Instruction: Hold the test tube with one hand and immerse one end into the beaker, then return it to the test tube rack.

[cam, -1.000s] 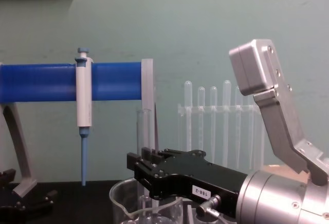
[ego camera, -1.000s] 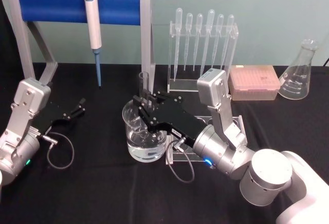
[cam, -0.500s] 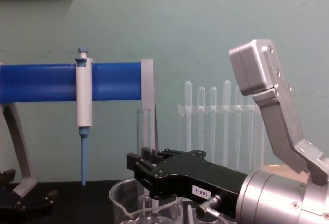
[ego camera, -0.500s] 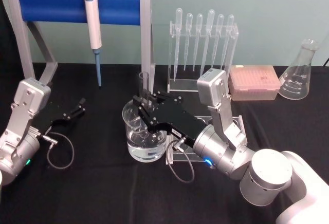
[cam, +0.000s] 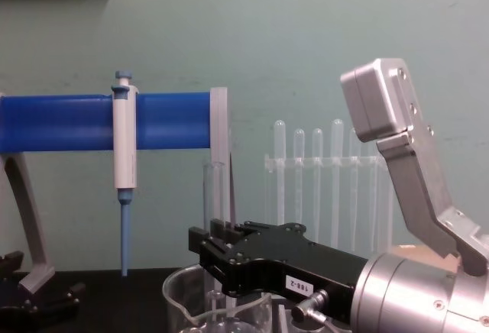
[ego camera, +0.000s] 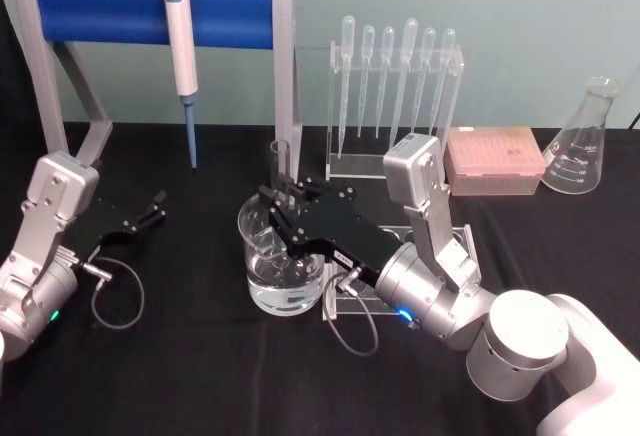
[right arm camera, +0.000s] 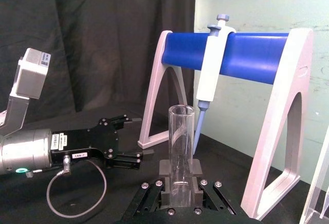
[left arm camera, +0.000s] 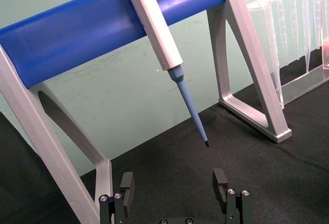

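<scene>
Clear glass marks the test tube [ego camera: 280, 163], which stands upright in the fingers of the right gripper [ego camera: 283, 202] over the beaker [ego camera: 256, 281]. In the right wrist view the tube [right arm camera: 181, 142] rises straight from between the two black fingers [right arm camera: 165, 170], which are clamped against its sides. Its open rim is at the top. In the chest view the tube [cam: 213, 188] passes down behind the right gripper [cam: 218, 235], and its lower part is inside the rim of the beaker [cam: 174, 286]. The beaker holds a clear liquid in its lower part. Whether the tube's end reaches the liquid is hidden by the gripper.

The beaker sits near the middle of the black-clothed surface [ego camera: 200, 376]. Just beside it, under the right arm, is a clear rack [ego camera: 452, 240].

The left gripper [ego camera: 150, 211] rests low on the surface at the robot's left, well apart from the beaker. Its fingers [left arm camera: 221, 180] are spread wide with nothing between them.

Behind, a blue-barred stand [ego camera: 110, 8] carries a hanging pipettor [ego camera: 183, 51] with a blue tip. To its right a clear holder [ego camera: 395, 106] carries a row of thin plastic pipettes. Farther right are a pink box [ego camera: 494, 161] and a conical flask [ego camera: 582, 146].
</scene>
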Available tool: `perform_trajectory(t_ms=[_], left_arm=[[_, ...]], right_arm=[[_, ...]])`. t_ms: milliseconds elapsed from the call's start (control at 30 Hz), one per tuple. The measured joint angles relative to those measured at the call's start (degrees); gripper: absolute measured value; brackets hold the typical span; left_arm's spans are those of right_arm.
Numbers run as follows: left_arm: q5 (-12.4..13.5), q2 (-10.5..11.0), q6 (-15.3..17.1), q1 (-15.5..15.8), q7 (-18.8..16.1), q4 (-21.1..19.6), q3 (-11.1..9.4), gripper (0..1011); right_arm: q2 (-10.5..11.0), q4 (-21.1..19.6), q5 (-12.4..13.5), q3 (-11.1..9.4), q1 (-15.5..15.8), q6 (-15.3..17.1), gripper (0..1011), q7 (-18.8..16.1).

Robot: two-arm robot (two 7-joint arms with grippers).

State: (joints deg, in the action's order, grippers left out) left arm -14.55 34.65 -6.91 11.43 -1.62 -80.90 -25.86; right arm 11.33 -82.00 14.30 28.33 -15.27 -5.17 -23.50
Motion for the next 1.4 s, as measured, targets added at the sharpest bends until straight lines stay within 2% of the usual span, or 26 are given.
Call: perform_trajectory(t_ms=[1400], left_arm=[[0.00,0.00,0.00,0.00,0.00,0.00,0.00,1000]], right_arm=[[0.00,0.00,0.00,0.00,0.00,0.00,228,0.00]])
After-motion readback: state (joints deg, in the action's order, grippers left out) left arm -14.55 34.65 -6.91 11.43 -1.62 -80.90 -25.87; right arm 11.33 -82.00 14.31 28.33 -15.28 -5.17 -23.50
